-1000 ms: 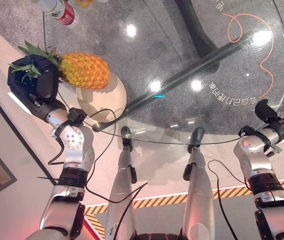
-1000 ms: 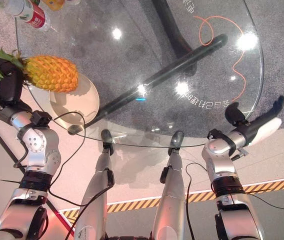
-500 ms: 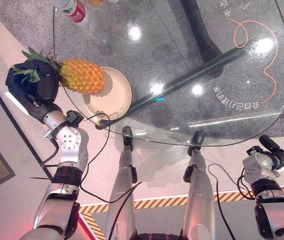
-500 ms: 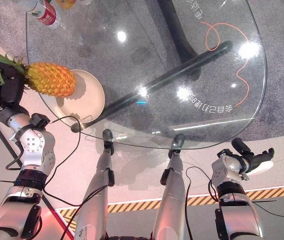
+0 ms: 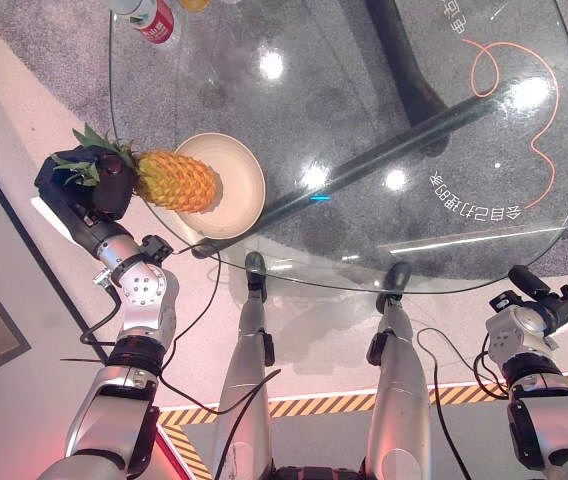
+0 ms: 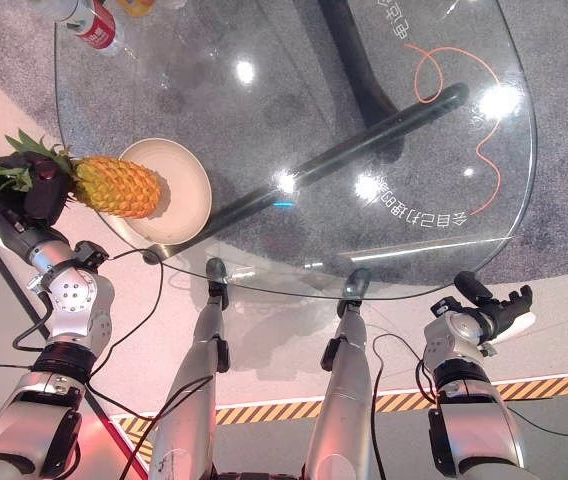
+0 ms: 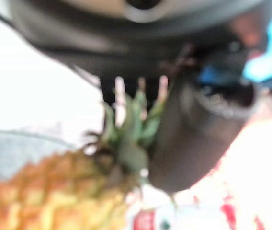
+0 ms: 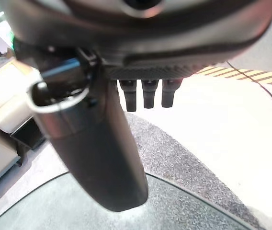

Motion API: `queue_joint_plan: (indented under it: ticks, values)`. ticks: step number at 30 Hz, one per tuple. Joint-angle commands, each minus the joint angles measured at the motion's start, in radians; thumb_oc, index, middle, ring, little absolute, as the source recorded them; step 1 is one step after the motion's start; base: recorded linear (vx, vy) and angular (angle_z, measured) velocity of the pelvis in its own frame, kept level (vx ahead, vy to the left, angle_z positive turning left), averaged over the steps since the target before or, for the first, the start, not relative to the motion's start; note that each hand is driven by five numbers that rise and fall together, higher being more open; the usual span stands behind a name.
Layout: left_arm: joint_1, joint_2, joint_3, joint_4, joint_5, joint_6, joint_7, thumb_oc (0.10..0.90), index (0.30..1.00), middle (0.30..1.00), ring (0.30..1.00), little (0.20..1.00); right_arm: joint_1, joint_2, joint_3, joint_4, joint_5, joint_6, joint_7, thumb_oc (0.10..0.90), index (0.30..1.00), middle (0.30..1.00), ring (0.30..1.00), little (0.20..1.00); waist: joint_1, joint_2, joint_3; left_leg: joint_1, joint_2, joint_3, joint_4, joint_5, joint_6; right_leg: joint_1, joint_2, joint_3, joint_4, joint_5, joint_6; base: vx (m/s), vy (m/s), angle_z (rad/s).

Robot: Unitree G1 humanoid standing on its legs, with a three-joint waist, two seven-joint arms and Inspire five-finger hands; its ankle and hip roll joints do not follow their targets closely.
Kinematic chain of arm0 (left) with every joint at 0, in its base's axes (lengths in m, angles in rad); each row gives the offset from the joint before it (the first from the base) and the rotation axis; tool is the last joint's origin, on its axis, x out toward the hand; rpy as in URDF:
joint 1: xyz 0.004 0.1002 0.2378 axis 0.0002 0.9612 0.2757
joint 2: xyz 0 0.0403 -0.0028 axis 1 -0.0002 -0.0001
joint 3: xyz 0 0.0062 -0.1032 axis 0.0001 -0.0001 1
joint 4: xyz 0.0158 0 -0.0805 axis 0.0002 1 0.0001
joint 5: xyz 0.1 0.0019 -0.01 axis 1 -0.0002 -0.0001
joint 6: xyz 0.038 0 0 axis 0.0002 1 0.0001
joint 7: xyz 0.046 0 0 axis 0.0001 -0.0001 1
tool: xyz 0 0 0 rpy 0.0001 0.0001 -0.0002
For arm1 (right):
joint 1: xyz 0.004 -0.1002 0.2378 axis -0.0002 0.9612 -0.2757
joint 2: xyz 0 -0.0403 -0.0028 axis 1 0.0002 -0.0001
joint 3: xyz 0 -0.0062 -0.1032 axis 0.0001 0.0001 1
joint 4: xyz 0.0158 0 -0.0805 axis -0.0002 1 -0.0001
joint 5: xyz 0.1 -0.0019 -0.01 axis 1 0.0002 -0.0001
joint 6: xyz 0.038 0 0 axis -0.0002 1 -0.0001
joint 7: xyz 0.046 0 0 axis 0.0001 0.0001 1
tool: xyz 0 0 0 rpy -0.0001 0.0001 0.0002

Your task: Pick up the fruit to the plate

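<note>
Yellow pineapple (image 5: pixel 175 180), its crown clenched in the left hand (image 5: pixel 92 188) fingers, has dropped lower over the plate (image 5: pixel 234 185), so release looks near.

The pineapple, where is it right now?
The pineapple is at the glass table's left edge, its leafy crown gripped by the left hand and its body lying over the near-left rim of the plate.
</note>
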Motion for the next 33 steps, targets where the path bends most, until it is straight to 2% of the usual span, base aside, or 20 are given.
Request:
queue_joint_plan:
  ticks: [1, 6, 33]
  values:
    - [-0.121, 0.102, 0.039, 0.001, 0.014, -0.086, 0.017, 0.1, 0.3, 0.3, 0.3, 0.2, 0.005, -0.046, 0.015, 0.023, -0.02, -0.035, 0.002, 0.8, 0.9, 0.9, 0.9, 0.9, 0.03, -0.028, -0.022, 0.004, 0.038, 0.016, 0.03, -0.052, -0.023, -0.027, 0.028, -0.026, 0.06, 0.015, -0.015, 0.0, 0.0, 0.0]
    - [-0.139, 0.105, 0.028, 0.021, 0.048, -0.09, 0.037, 0.1, 0.3, 0.3, 0.3, 0.2, -0.002, -0.039, 0.021, 0.022, -0.028, -0.031, 0.002, 0.8, 0.9, 0.9, 0.9, 0.9, 0.025, -0.028, -0.022, -0.001, 0.038, 0.017, 0.033, -0.053, -0.024, -0.035, 0.03, -0.022, 0.064, 0.015, -0.015, 0.0, 0.0, 0.0]
    - [-0.241, 0.135, -0.033, 0.057, 0.375, -0.041, 0.351, 0.1, 0.3, 0.3, 0.3, 0.2, -0.028, -0.028, 0.054, 0.005, -0.03, -0.057, -0.007, 0.8, 0.9, 0.9, 0.9, 0.9, 0.014, -0.05, -0.022, -0.035, 0.036, -0.002, 0.054, -0.06, -0.026, -0.069, 0.05, -0.011, 0.078, 0.012, -0.022, 0.0, -0.001, 0.0]
